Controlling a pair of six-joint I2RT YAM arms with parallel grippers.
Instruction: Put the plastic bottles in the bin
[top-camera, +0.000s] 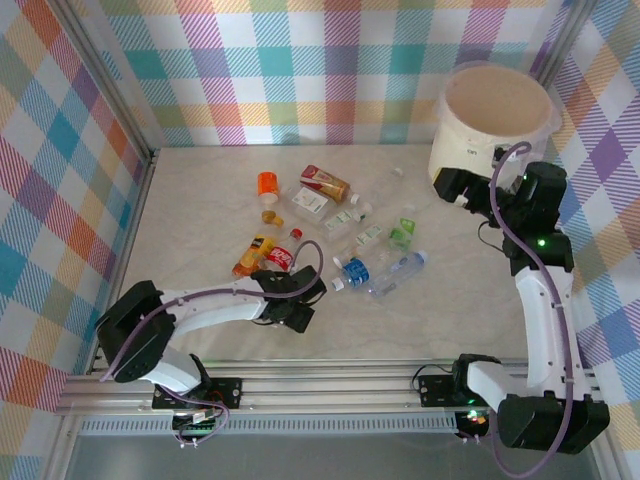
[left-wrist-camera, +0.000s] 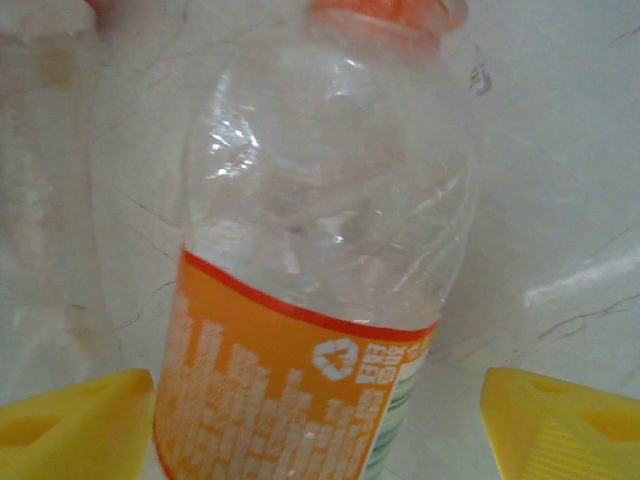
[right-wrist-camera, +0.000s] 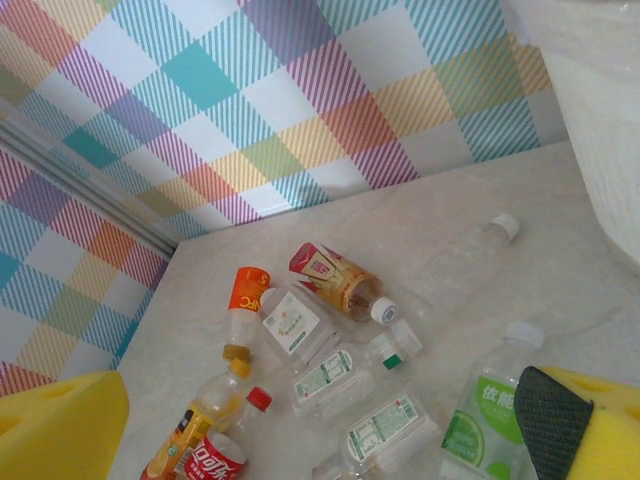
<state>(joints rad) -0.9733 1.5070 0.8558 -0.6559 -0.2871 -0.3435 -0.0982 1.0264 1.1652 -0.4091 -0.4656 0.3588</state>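
Several plastic bottles lie mid-table: an orange-topped one (top-camera: 268, 183), a red-and-gold one (top-camera: 325, 182), a Coca-Cola one (top-camera: 280, 258), an orange-juice one (top-camera: 253, 255), a green-labelled one (top-camera: 402, 234) and a blue-labelled one (top-camera: 355, 270). My left gripper (top-camera: 298, 315) is low over the table, its jaws open either side of a clear bottle with an orange label and orange cap (left-wrist-camera: 330, 200); a gap shows at the right finger (left-wrist-camera: 570, 420). My right gripper (top-camera: 455, 185) hangs open and empty beside the bin (top-camera: 497, 120).
Plaid walls close in the table on the left, back and right. The bin (right-wrist-camera: 600, 130) stands in the far right corner. A clear white-capped bottle (right-wrist-camera: 470, 255) lies apart from the cluster, toward the bin. A metal rail runs along the near edge.
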